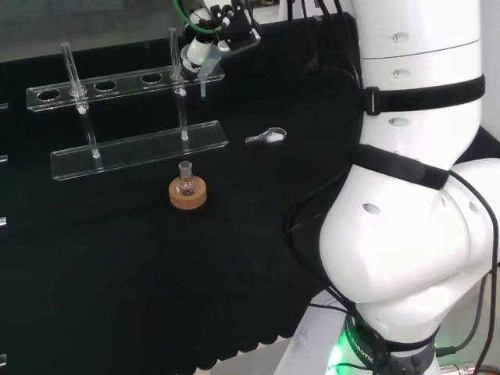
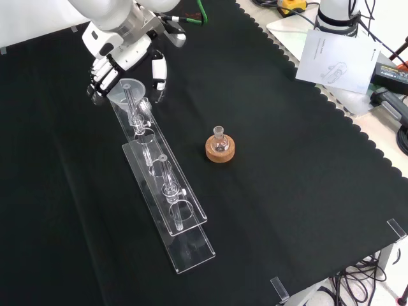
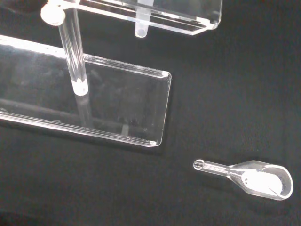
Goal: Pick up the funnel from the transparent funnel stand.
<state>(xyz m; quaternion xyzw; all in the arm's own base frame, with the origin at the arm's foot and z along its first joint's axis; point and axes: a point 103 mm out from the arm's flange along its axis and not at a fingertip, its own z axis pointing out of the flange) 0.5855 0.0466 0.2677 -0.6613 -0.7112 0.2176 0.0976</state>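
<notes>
The clear funnel point(image 2: 130, 88) sits in the end hole of the transparent stand point(image 2: 167, 203), at the stand's far end in the front view. My black and white hand point(image 2: 118, 56) hangs just behind and above it. Its fingers point(image 2: 100, 75) reach down on the funnel's left and the thumb point(image 2: 158, 72) on its right, with a gap on the thumb's side. In the head view the hand point(image 1: 209, 45) is over the stand's right end, where the funnel point(image 1: 202, 75) hangs through the upper shelf point(image 1: 101, 84). The wrist view looks down on the funnel's stem point(image 3: 140, 27) under the shelf and on the stand's base plate point(image 3: 117, 110).
A small glass flask point(image 2: 219, 141) stands on a cork ring point(image 2: 220, 153) to the right of the stand in the front view. A clear scoop point(image 3: 256, 177) with white powder lies on the cloth point(image 1: 234, 234) near the stand's end. Papers and devices point(image 2: 338, 54) lie beyond the cloth's scalloped edge.
</notes>
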